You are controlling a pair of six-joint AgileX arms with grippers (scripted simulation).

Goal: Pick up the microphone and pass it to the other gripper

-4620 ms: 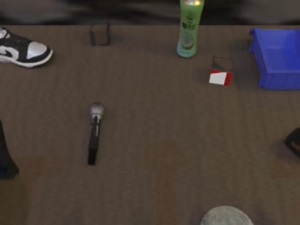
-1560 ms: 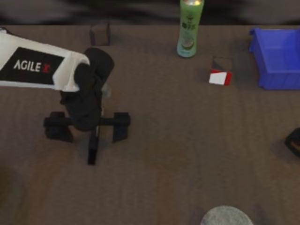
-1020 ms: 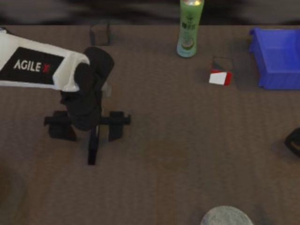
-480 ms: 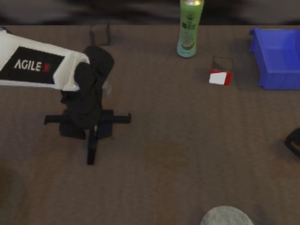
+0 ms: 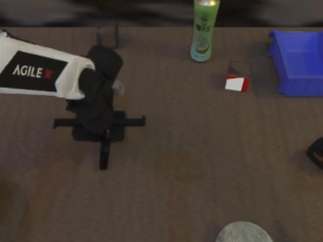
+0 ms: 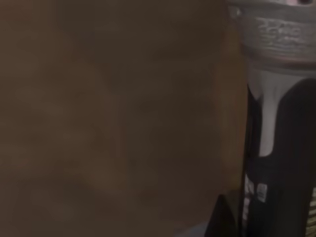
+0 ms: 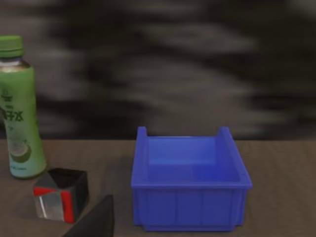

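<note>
The left gripper (image 5: 103, 132) has its jaws clamped on the microphone (image 5: 104, 154), gripping the long black tapered handle partway along; the handle's tail juts out below the black wrist in the top view, over the left half of the counter (image 5: 181, 171). A sliver of the rounded silver mesh head shows beside the wrist. In the left wrist view the microphone (image 6: 276, 148) fills one edge: a ribbed silvery collar, a pale grey neck, then smooth black body with small print. Behind the wrist runs a white arm shell with a black panel lettered AGILE. The counter is a brown, finely woven surface. Along its far edge stand a slim green bottle (image 5: 203, 30) and, to the right, a glossy blue plastic bin (image 5: 298, 63); between them lies a small red-and-white box (image 5: 236, 83). The right gripper (image 5: 317, 151) sits parked at the right edge; I cannot tell how its jaws stand.
</note>
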